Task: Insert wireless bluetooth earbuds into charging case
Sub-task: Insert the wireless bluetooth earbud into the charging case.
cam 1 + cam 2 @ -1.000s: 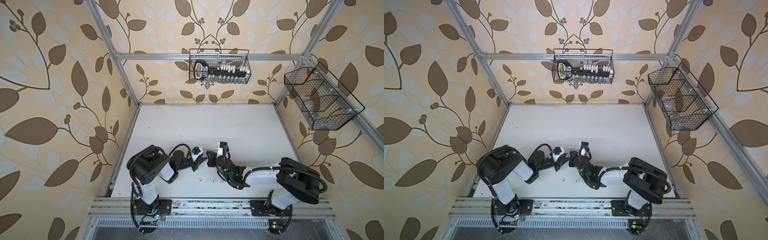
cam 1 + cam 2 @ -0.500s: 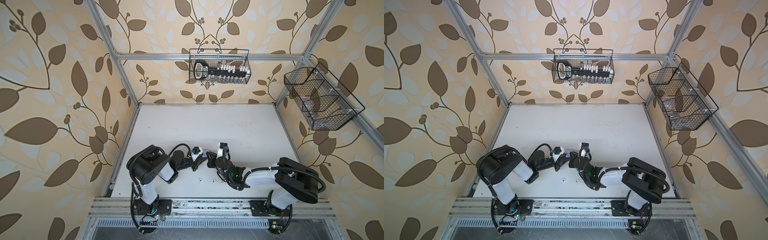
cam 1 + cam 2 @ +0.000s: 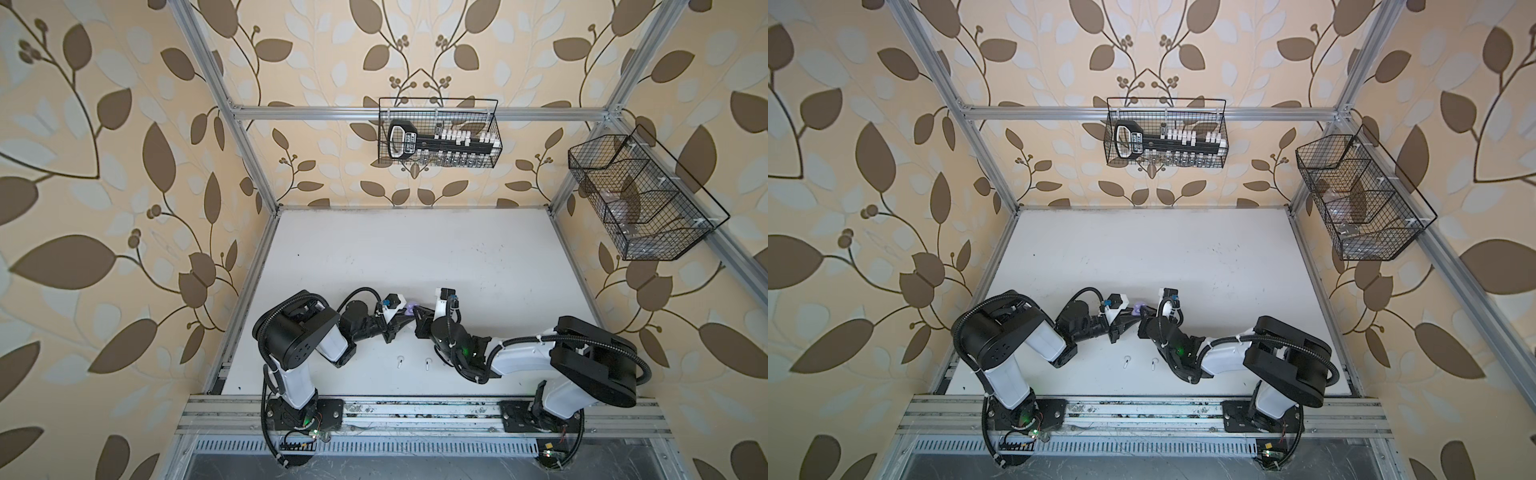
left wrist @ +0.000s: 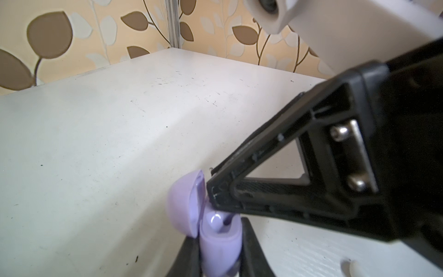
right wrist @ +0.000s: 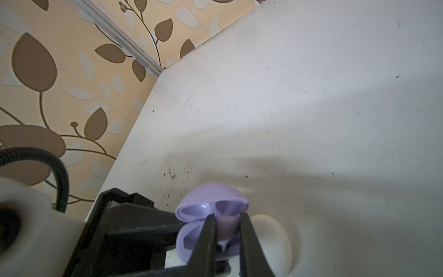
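Progress about midway: left fingers (image 4: 188, 259) clench open lavender case (image 5: 189, 239), right fingers (image 5: 203, 244) pinch lavender earbud (image 5: 226, 227) at its mouth; 2 white earbuds (image 3: 400, 362) (image 3: 428, 363) lie uncased near front tabletop (image 3: 415, 257) edge.

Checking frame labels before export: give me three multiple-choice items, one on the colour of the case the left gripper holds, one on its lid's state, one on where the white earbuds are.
1. The charging case in the left gripper is: A) white B) black C) lavender
2. Its lid is: A) open B) shut C) missing
3. The white earbuds lie: A) inside the case B) on the table, near its front edge C) in the left gripper

Key: C, the left wrist view shows lavender plastic between the fingers; A, the lid stands hinged back while the right gripper holds a lavender earbud over the case; B, both top views show them on the white top.
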You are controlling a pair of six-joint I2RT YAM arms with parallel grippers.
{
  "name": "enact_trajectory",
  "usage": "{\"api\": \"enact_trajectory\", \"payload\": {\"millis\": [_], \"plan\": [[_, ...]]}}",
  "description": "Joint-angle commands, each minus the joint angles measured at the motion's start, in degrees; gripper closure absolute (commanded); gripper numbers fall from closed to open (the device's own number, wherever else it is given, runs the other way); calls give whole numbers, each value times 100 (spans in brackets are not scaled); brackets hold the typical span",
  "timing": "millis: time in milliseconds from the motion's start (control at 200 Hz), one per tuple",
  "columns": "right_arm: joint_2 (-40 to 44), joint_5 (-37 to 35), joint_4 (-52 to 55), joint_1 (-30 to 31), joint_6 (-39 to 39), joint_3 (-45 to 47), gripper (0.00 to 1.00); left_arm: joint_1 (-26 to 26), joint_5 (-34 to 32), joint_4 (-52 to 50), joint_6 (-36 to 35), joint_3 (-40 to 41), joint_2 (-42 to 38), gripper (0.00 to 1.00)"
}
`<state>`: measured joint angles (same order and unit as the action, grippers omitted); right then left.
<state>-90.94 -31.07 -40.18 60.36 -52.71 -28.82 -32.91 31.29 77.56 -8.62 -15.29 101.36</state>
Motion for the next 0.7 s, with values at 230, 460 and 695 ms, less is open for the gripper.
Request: {"api": "enact_trajectory", "payload": {"millis": [230,460,695], "plan": [[115,119,112,48,-14,131,76,99,-9,392,27,-53,-222,88],[308,112,146,16,17,166,72,98,35,394,19,-44,-231,88],[1010,1,551,-41,71,352,69,100,85,393,-28,-36,-230,88]]}}
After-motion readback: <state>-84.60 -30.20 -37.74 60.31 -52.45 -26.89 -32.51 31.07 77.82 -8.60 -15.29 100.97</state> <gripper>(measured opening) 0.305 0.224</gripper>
